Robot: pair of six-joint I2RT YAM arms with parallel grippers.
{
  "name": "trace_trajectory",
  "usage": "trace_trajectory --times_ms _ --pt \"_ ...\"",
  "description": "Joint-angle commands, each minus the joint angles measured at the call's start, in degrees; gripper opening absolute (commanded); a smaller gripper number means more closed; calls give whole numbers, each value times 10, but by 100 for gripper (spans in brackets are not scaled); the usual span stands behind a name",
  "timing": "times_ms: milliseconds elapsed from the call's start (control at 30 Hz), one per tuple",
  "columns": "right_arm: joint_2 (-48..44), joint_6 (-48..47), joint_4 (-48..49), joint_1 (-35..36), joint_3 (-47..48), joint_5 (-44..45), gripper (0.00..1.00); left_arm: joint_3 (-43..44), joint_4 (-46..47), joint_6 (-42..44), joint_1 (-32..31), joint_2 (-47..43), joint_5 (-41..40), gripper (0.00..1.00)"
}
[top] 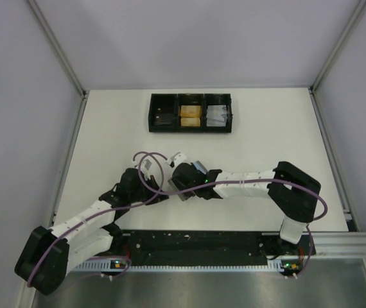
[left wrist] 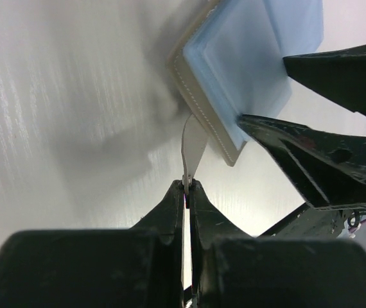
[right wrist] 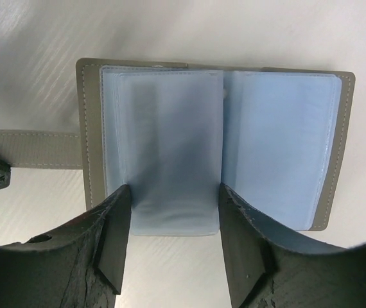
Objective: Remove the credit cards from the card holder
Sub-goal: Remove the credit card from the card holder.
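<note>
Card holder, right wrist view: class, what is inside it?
The open card holder shows pale blue plastic sleeves. Whether cards sit within them cannot be told, because the sleeves are cloudy.

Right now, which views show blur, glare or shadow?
Left wrist view: the left gripper close to the lens is out of focus, and streaky glare and a soft shadow lie on the table. Right wrist view: shadow darkens one blue sleeve of the card holder.

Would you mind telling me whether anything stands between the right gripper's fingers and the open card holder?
Nothing visible does. The right gripper has a finger on each side of a blue sleeve of the open card holder. The left gripper, shut on the tab, sits off to the side.
</note>
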Motion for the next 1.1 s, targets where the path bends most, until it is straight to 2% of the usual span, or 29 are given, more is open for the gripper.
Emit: trace_trajectory --times_ms 0,300,733,900,1067 --pt "-53 -11 -26 -12 2 31 50 -6 -11 10 -1 -8 -6 0" --pt "-88 -4 -31 -40 -2 1 73 -9 -11 16 -1 -2 0 0" --pt "-94 -6 -35 -58 -13 -3 71 -13 -20 18 -2 -12 4 0" --pt "-94 -5 -38 -60 -9 21 71 -13 -18 19 -1 -10 7 0" --pt "-100 -6 -56 -76 -6 59 76 -15 -19 20 -1 -13 8 0"
